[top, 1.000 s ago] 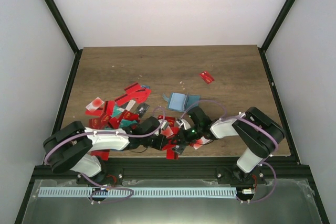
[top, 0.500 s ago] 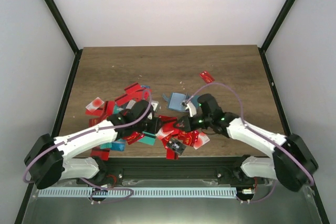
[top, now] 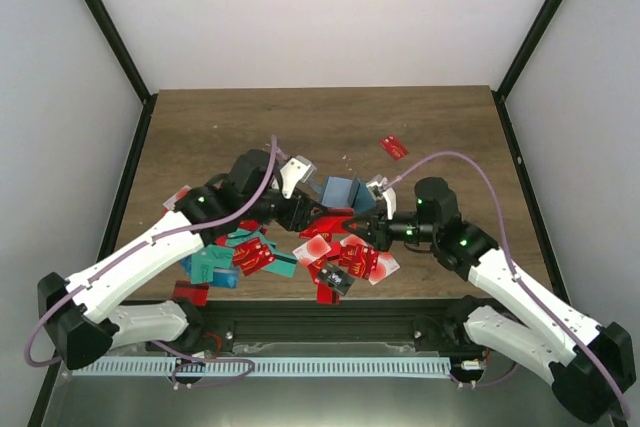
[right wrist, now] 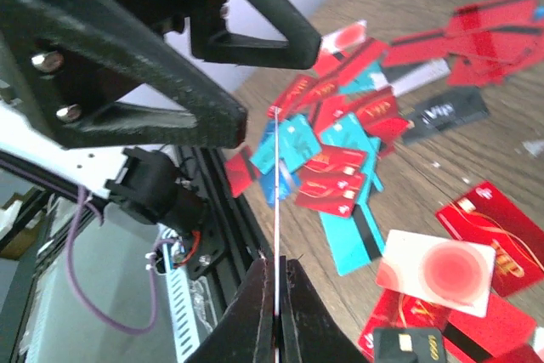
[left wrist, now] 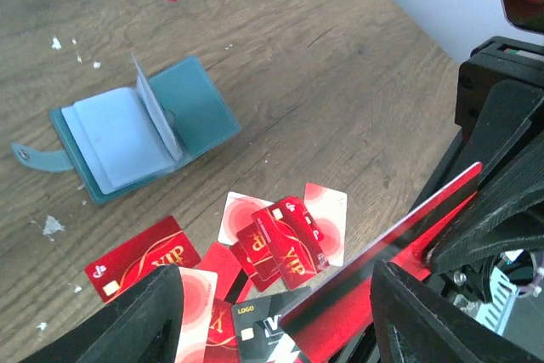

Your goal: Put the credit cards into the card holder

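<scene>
On the table (top: 450, 137), near its centre, the card holder (left wrist: 140, 129) lies open with its lighter inner panels up; in the left wrist view its strap tab points to 9 o'clock. The right gripper (right wrist: 277, 271) is clamped on one red card (left wrist: 399, 231) by one end. The left gripper (left wrist: 276, 268) faces it with its jaws apart.

The card looks thin, stiff, light and slick, so a pinch at one end suits it and leaves most of it free to slide into a pocket. The holder seems soft and may shift when pushed. Loose cards (top: 250, 252) spread out at the holder's 7 o'clock.
</scene>
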Robot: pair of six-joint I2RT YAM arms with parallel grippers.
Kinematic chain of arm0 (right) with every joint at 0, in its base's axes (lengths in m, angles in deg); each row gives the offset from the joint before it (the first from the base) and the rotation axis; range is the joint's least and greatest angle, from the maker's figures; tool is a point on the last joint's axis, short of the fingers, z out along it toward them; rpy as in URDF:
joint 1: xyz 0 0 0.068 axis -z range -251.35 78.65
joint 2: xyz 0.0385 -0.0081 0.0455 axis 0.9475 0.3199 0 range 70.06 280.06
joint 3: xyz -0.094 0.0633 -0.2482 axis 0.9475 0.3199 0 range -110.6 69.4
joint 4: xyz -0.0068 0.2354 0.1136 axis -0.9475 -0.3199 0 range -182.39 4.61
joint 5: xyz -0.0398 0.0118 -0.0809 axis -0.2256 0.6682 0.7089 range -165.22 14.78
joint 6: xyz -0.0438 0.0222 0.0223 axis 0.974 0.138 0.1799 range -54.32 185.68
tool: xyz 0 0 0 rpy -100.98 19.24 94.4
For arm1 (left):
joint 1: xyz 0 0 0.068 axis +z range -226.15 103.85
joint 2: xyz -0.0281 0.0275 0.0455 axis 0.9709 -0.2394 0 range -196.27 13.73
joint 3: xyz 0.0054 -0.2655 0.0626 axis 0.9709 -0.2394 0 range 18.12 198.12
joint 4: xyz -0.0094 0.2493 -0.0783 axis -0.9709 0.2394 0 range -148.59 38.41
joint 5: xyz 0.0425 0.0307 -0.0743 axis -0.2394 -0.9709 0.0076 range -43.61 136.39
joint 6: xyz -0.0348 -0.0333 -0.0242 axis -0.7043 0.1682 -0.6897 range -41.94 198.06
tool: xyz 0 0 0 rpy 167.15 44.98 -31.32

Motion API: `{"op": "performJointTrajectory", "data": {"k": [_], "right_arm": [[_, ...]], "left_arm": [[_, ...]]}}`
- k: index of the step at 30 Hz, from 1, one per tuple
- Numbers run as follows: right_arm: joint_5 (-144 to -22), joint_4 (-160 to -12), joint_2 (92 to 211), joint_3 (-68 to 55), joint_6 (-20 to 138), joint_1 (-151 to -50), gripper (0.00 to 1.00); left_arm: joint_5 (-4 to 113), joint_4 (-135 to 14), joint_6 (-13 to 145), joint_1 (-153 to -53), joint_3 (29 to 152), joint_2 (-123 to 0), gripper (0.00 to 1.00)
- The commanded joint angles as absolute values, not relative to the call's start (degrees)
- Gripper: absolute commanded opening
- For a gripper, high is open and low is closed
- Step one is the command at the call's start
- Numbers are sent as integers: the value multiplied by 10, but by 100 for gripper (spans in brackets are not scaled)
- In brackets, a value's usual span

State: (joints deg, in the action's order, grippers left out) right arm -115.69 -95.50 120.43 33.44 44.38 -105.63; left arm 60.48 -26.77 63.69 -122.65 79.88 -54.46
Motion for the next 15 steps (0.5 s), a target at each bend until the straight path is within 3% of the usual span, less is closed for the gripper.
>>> {"op": "performJointTrajectory", "data": {"k": [1, 8, 15], "right_arm": [[-1224, -920, 1184, 334, 468, -1055, 1], [-1311, -893, 1168, 332, 467, -1056, 1], [-1339, -884, 1164, 331, 461, -1058, 1]], "left_arm": [[617, -178, 722, -1225, 837, -521, 62], [757, -164, 772, -1227, 848, -509, 56], [830, -187, 784, -1228, 827, -493, 36]]}}
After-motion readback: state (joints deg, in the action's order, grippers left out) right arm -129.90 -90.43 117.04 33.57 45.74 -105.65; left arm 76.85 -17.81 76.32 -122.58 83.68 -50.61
